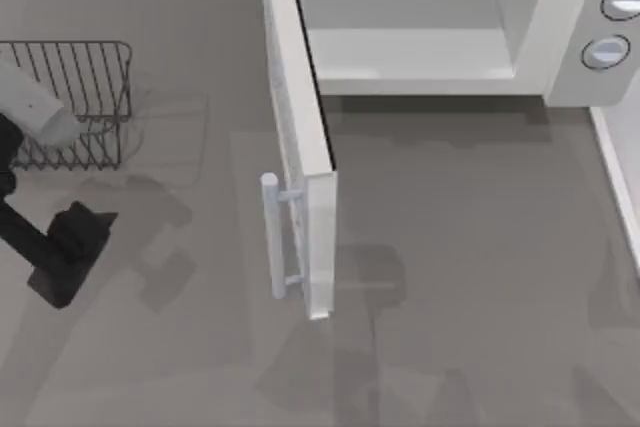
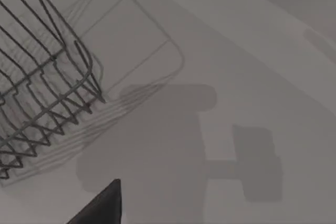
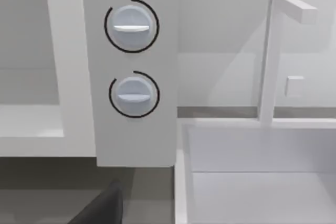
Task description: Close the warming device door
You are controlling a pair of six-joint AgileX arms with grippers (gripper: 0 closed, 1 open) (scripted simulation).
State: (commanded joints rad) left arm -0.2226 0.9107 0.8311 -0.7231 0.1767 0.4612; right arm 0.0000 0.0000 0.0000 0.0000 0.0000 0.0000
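The white warming device (image 1: 565, 42) stands at the back of the table, its pale cavity (image 1: 410, 7) exposed. The door (image 1: 300, 117) is swung wide open and juts forward toward the table's middle, edge-on from above. Its pale bar handle (image 1: 278, 237) faces the left side. My left gripper (image 1: 72, 247) hovers low over the table at the far left, well apart from the handle; a dark tip of it (image 2: 102, 205) shows in the left wrist view. The right wrist view faces the two round knobs (image 3: 131, 25) on the side panel (image 3: 136, 140), with a dark part of my right gripper (image 3: 102, 208) at the edge.
A dark wire rack (image 1: 75, 97) sits at the back left, close to my left arm, and its wires (image 2: 37, 93) show in the left wrist view. Right of the warming device are a white basin (image 3: 262, 150) and a white faucet (image 3: 273, 56).
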